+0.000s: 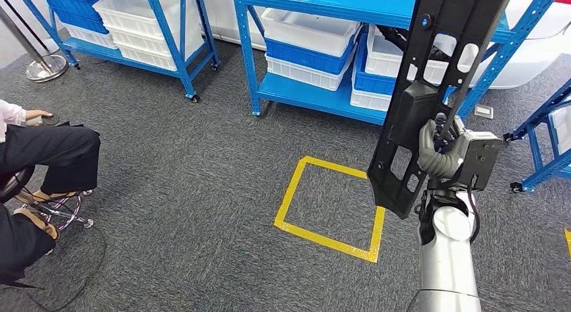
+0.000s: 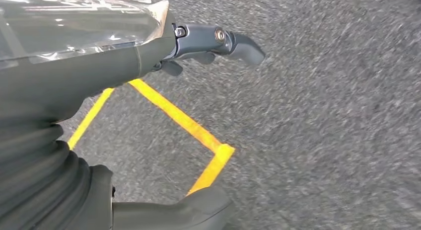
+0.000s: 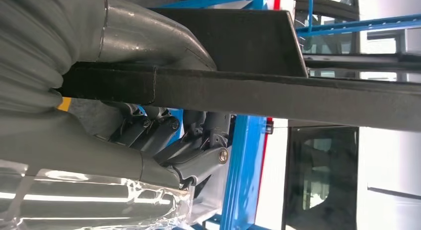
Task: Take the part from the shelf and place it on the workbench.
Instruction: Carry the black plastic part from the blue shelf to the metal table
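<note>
Fingers (image 1: 441,127) of the right hand (image 1: 441,153) wrap the long black part (image 1: 431,89) near its middle, holding it upright and slightly tilted in front of the blue shelf (image 1: 306,89), well above the grey carpet (image 1: 188,164). From the head, a yellow taped square (image 1: 289,197) lies on the floor just beside the arm, white bins (image 1: 310,30) sit on the shelf, and a seated person (image 1: 40,157) is well apart at the side; no workbench is in sight, so the carry is probably early. At the left wrist, the left hand (image 2: 208,46) hangs over the carpet and a corner of the yellow tape, fingers loosely apart, holding nothing. At the right wrist, thumb and dark fingers clamp the part's flat edge (image 3: 278,96) from both sides. The part is long and top-heavy, so turning slowly and keeping its upper end clear of the shelf beam seems wise.
</note>
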Controlling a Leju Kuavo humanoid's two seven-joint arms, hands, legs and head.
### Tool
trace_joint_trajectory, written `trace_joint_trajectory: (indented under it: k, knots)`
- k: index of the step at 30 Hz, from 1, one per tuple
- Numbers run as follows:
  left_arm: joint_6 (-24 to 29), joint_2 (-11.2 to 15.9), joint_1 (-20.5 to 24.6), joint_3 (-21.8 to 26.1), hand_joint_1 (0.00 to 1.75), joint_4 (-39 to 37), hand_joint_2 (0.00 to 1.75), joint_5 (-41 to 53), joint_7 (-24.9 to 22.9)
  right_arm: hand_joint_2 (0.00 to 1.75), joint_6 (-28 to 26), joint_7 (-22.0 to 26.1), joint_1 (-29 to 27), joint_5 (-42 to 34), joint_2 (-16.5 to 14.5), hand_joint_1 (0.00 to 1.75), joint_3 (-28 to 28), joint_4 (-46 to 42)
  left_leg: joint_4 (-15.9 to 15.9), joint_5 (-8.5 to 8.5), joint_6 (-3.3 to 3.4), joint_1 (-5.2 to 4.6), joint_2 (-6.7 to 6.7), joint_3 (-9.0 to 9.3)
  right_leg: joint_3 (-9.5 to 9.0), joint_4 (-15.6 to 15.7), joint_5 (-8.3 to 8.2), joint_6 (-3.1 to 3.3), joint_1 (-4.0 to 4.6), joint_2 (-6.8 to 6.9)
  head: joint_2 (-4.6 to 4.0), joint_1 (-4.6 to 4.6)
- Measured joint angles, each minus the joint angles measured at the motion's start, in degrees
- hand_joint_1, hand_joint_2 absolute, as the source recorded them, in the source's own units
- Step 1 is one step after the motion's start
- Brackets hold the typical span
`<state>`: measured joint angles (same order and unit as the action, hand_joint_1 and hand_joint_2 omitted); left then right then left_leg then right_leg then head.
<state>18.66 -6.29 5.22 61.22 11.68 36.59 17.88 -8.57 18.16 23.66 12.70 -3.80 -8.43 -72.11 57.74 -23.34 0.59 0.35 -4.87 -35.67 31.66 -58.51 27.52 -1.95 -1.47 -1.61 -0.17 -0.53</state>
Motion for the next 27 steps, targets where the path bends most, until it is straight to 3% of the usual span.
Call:
trace_joint_trajectory:
  k: [2,5,6,7,8,9,11,13,15,17,18,20,22,23,24,26,27]
  knots:
    - [0.0,0.0,-0.2,0.0,0.0,0.0,1.75,0.0,0.0,1.75,0.0,0.0,0.0,0.0,-0.1,1.75,0.1,0.0,1.4,-1.05,-0.55,0.11,1.3,-0.77,0.16,0.1,-0.38,0.62,-0.15,0.75,0.01,-0.16]
    - [0.0,0.2,-0.1,0.0,0.0,0.0,1.75,0.0,0.0,1.75,0.0,0.0,0.0,0.1,-0.2,1.75,0.3,0.1,11.3,-6.56,-1.28,0.23,4.14,-4.99,0.46,0.1,-0.67,1.25,0.04,2.07,0.01,-0.54]
    - [0.0,0.2,-0.1,0.0,0.0,0.0,1.75,0.0,0.0,1.75,0.0,0.0,-0.1,0.1,-0.2,1.75,0.3,0.2,14.8,-7.97,-1.38,0.28,4.47,-6.48,0.6,0.1,-0.72,1.37,0.15,2.61,0.01,-0.53]
    - [0.0,0.2,-0.1,0.0,0.0,0.0,1.75,0.0,0.0,1.75,0.0,0.0,-0.2,0.1,-0.2,1.75,0.3,0.3,16.4,-8.29,-1.36,0.28,4.61,-7.07,0.72,0.1,-0.75,1.44,0.24,3.14,0.01,-0.55]
    - [0.0,0.1,-0.2,0.0,0.0,0.0,1.75,0.0,0.0,1.75,0.0,0.0,-0.3,0.1,-0.2,1.75,0.3,0.3,16.1,-7.72,-1.25,0.27,4.69,-6.68,0.79,0.1,-0.78,1.48,0.3,3.65,0.01,-0.54]
    - [0.0,0.2,-0.2,0.0,0.0,0.0,1.75,0.1,0.0,1.75,0.0,0.0,-0.4,0.2,-0.2,1.75,0.3,0.3,13.3,-6.25,-0.99,0.23,4.89,-4.95,0.8,0.1,-0.78,1.48,0.37,4.14,0.01,-0.55]
    - [0.0,0.2,0.0,0.0,0.0,0.0,1.75,0.3,0.0,1.75,0.0,0.0,-0.4,0.5,-0.3,1.75,0.4,0.2,5.3,-3.52,-0.2,-0.21,6.69,-0.26,0.75,0.1,-0.77,1.45,0.62,5.1,0.01,-0.55]
    - [-0.1,0.2,0.2,-0.1,0.0,0.0,1.75,0.6,0.0,1.75,0.0,0.0,-0.5,0.8,-0.3,1.75,0.5,-0.1,0.8,-2.57,0.53,-0.8,7.97,2.08,0.81,0.1,-0.78,1.36,0.92,6.17,0.0,-0.49]
    - [-0.2,0.3,0.2,-0.1,0.0,0.0,1.75,0.7,0.0,1.75,0.0,0.0,-0.5,1.0,-0.4,1.75,0.6,-0.2,0.4,-2.43,1.09,-1.08,7.09,1.83,0.79,0.2,-0.86,1.02,1.05,7.22,0.0,-0.44]
    - [-0.4,0.2,0.1,-0.1,0.0,0.0,1.75,1.0,-0.2,1.75,0.0,0.0,-0.6,1.1,-0.5,1.75,0.8,-0.4,-0.3,-1.74,1.8,-0.87,6.12,1.94,1.38,-0.9,-0.02,0.65,1.02,6.26,0.0,-0.42]
    - [-0.6,0.1,0.2,-0.2,0.0,0.0,1.75,1.1,-0.7,1.75,0.0,0.1,-0.7,1.1,-0.5,1.75,0.9,-0.5,-0.7,-1.36,2.16,-0.71,5.67,2.0,2.3,-3.0,1.18,0.69,1.01,5.02,-0.01,-0.38]
    - [-1.2,0.0,0.3,-0.3,0.0,0.0,1.75,1.5,-2.4,1.75,0.0,0.1,-1.2,1.1,-0.3,1.75,1.2,-0.6,-0.9,-0.97,2.6,-0.55,4.58,1.84,5.38,-10.1,4.51,1.13,0.88,2.64,-0.01,-0.28]
    - [-1.8,-0.1,0.3,-0.3,0.0,0.0,1.75,1.8,-4.3,1.75,0.0,0.1,-2.1,1.2,-0.1,1.75,1.4,-0.5,-0.8,-0.84,2.67,-0.57,3.25,1.71,7.65,-15.4,6.17,0.95,0.81,2.0,0.0,-0.22]
    - [-2.0,-0.2,0.2,-0.4,0.0,0.0,1.75,2.0,-5.1,1.75,0.0,0.1,-2.5,1.2,-0.1,1.75,1.4,-0.5,-0.8,-0.79,2.63,-0.57,2.57,1.69,7.43,-15.1,5.7,0.56,0.8,1.89,0.01,-0.19]
    - [-2.2,-0.3,0.1,-0.5,0.0,-0.1,1.75,2.3,-5.8,1.75,0.0,0.1,-2.7,1.2,-0.1,1.75,1.4,-0.6,-0.7,-0.75,2.55,-0.57,1.89,1.7,6.1,-12.5,4.41,0.08,0.77,1.7,0.01,-0.18]
    - [-2.4,-0.4,0.0,-0.7,0.0,-0.1,1.75,2.7,-6.6,1.75,0.0,0.2,-2.9,1.2,-0.1,1.75,1.5,-0.6,-0.4,-0.74,2.28,-0.64,0.65,1.59,2.18,-4.5,1.41,-0.57,0.59,0.21,0.01,-0.18]
    - [-2.6,-0.4,0.1,-0.9,0.0,-0.1,1.75,2.8,-6.9,1.75,0.0,0.2,-2.9,1.2,-0.1,1.75,1.5,-0.7,-0.2,-0.77,2.04,-0.71,0.12,1.42,0.74,-1.5,0.47,-0.54,0.51,-0.44,0.01,-0.17]
